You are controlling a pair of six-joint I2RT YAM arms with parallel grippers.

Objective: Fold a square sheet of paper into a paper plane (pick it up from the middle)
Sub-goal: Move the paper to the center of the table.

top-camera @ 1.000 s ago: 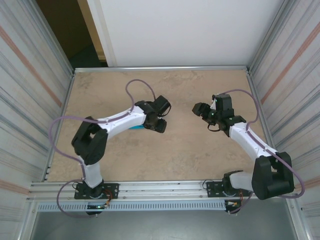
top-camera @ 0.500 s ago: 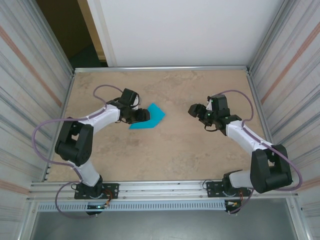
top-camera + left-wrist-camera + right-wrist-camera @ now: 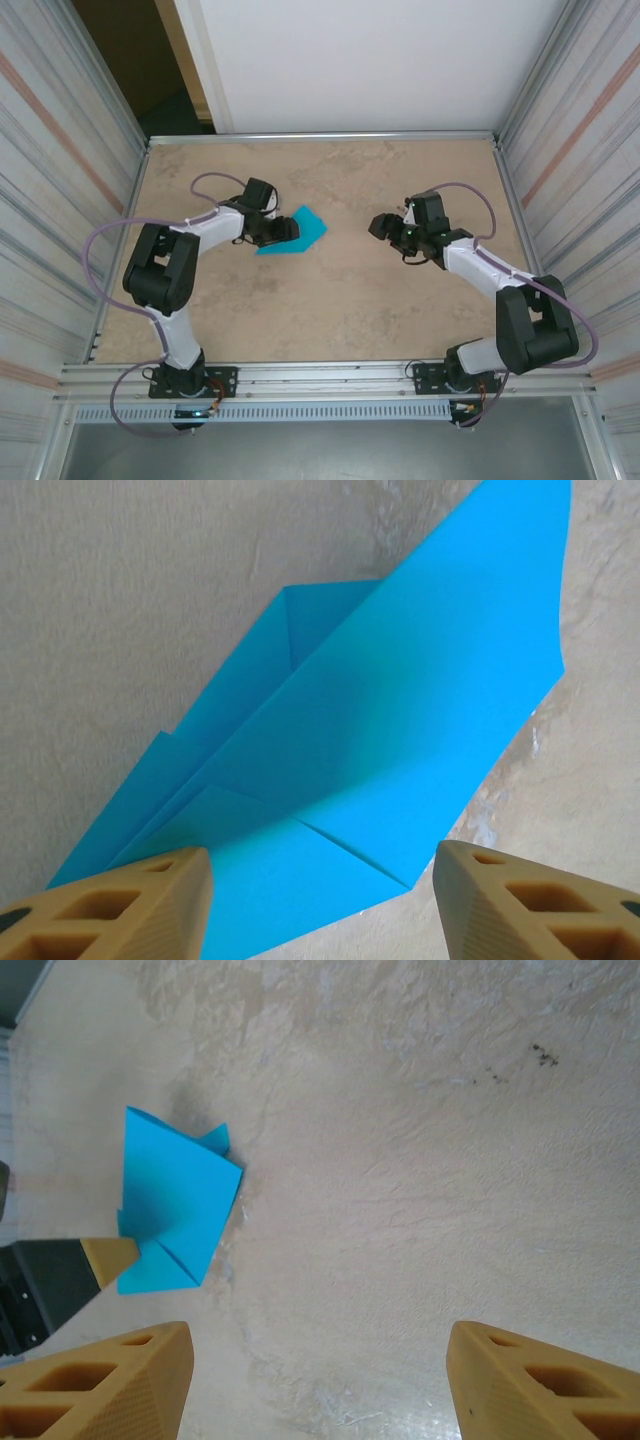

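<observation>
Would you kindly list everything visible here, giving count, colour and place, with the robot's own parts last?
folded paper: one, turquoise-blue, flat on the table, left of centre.
table: one, mottled beige, under everything.
side walls: two, ribbed grey metal, left and right of the table.
arms: two, white and black, bases at the near edge.
left gripper: one, tan fingers, open, straddling the paper's end.
right gripper: one, tan fingers, open, over bare table right of centre.

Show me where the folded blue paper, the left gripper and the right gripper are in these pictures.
folded blue paper (image 3: 400, 710), left wrist view, middle of its large top flap.
left gripper (image 3: 318, 855), left wrist view, midway between its fingertips.
right gripper (image 3: 318, 1335), right wrist view, midway between its fingertips.
</observation>
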